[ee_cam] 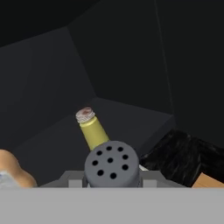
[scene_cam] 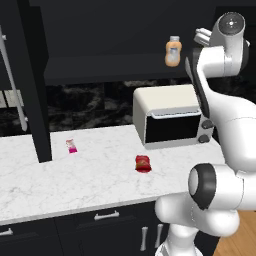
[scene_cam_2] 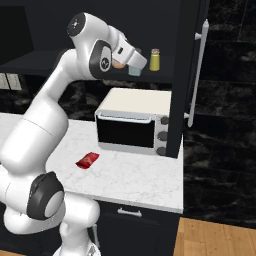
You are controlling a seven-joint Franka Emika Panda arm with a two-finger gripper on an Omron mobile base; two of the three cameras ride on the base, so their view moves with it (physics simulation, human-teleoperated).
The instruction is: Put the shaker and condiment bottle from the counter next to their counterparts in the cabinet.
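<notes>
Shaker (ee_cam: 112, 164): clenched in gripper (scene_cam_2: 134, 67) at cabinet (scene_cam_2: 165, 76) shelf edge. Risk: could knock yellow-green shaker (ee_cam: 92, 130) over; red packet (scene_cam: 143, 163) on counter (scene_cam: 90, 175).

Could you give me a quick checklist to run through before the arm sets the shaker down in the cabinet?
1. Shaker held in the gripper: ok, its holed grey cap sits between the jaws.
2. Gripper up at shelf level: ok.
3. Yellow-green shaker upright on the shelf ahead: ok.
4. Orange bottle upright on the shelf: ok.
5. Bare shelf beside the yellow-green shaker: ok, dark board is free around it.
6. Shaker base above the board: cannot tell, hidden.
7. Red packet waiting on the counter: ok, lying flat.
</notes>
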